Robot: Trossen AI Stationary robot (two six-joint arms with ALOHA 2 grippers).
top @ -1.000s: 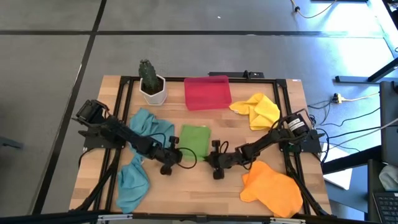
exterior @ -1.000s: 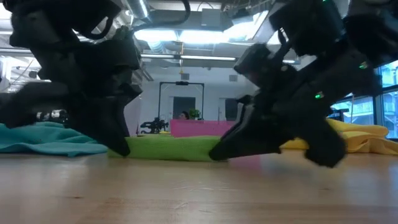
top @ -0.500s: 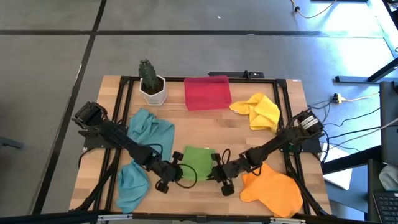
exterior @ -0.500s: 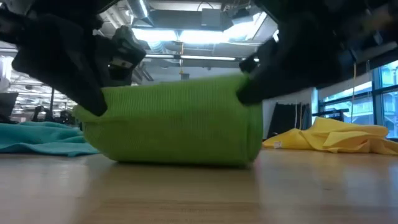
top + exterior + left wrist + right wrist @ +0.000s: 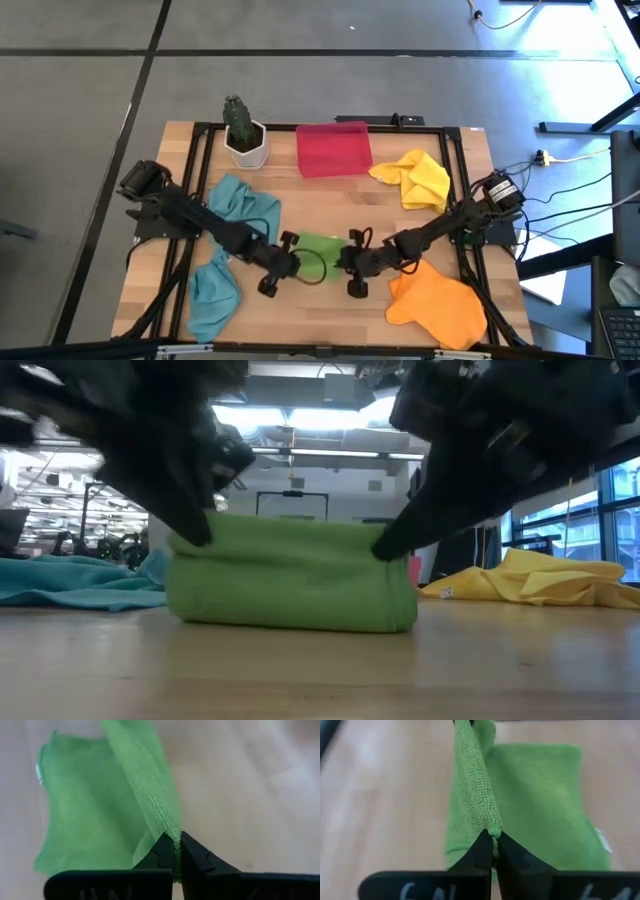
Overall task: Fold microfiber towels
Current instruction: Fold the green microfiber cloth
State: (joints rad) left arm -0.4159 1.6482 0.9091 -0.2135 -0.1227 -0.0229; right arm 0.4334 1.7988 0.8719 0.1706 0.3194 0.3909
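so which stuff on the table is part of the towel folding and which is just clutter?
In the job:
green towel, pinched by left gripper and right gripper
teal towel
yellow towel
orange towel

Lying about:
red tray
potted cactus

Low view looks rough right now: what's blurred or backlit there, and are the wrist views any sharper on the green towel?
Low view: both arms are dark, smeared silhouettes against bright ceiling lights; the green towel is fairly clear. Left wrist view: weave is crisp at the left pincer, table soft beyond. Right wrist view: the pinched edge is sharp at the right pincer, background blurred.
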